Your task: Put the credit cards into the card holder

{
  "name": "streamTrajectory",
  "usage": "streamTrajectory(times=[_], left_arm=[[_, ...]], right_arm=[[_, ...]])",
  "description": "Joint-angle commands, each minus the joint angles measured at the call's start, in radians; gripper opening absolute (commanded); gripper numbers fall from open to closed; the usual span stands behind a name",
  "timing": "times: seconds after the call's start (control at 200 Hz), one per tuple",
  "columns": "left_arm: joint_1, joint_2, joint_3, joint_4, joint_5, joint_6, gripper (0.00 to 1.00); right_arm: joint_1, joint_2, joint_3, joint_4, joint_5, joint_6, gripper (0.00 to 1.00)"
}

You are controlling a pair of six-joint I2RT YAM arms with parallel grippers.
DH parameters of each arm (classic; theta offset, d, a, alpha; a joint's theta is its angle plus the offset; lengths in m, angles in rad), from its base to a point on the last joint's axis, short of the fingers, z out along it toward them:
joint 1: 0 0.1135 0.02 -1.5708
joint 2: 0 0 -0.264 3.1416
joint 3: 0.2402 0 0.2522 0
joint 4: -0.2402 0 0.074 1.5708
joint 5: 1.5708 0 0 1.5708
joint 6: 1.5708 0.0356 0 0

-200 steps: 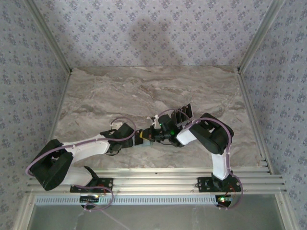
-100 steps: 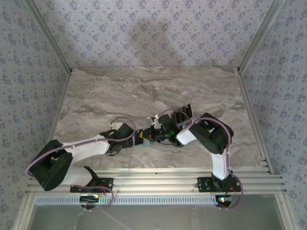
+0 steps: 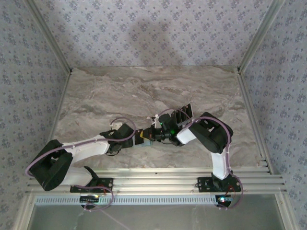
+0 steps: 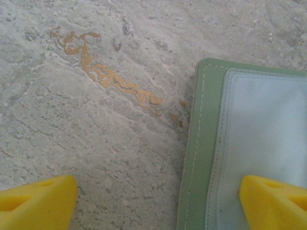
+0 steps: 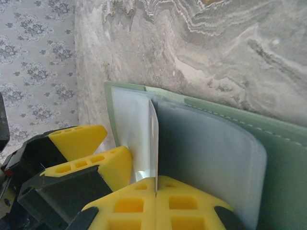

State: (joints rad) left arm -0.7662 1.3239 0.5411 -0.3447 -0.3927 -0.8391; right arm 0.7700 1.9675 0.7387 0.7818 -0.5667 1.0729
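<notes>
1. Feeding one card into a pocket looks to be the step in hand. The right gripper [image 5: 156, 194] has its yellow fingers pressed together on a thin flat piece, pale along its rim and seen edge-on, which I take for one small dark credit card [image 5: 152, 143].
2. That card stands upright between two clear plastic leaves of the flat sage-green card holder [image 5: 283, 158]. The holder lies on the grey marble-patterned tabletop [image 4: 96, 120], where the two arms meet.
3. The left gripper [image 4: 153, 203] has its jaws wide apart and clamps nothing. One yellow fingertip [image 4: 273, 201] lies over the holder's clear sleeve, the other over bare table.
4. To do it well, press that fingertip down so the holder cannot slide. Line the card's leading edge with the pocket mouth and push slowly along the card's own plane, without twisting.
5. Release only once the card is seated deep enough to stay put.
6. The other dark grey-black rectangular credit cards [image 3: 183, 115] sit in a fanned cluster just behind the right wrist, apart from the holder.
</notes>
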Motion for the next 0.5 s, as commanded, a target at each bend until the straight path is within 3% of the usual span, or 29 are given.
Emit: streamTrajectory(times=[0.0,0.495], left_arm=[[-0.002,0.008,-0.022,-0.052,-0.002,-0.002,0.88],[-0.002,0.012,-0.024,-0.048,0.001,-0.002,0.88]], right_arm=[[-0.015,0.018,0.010,-0.075,0.018,-0.031,0.00],[0.000,0.024,0.052,-0.134,0.015,-0.068,0.00]])
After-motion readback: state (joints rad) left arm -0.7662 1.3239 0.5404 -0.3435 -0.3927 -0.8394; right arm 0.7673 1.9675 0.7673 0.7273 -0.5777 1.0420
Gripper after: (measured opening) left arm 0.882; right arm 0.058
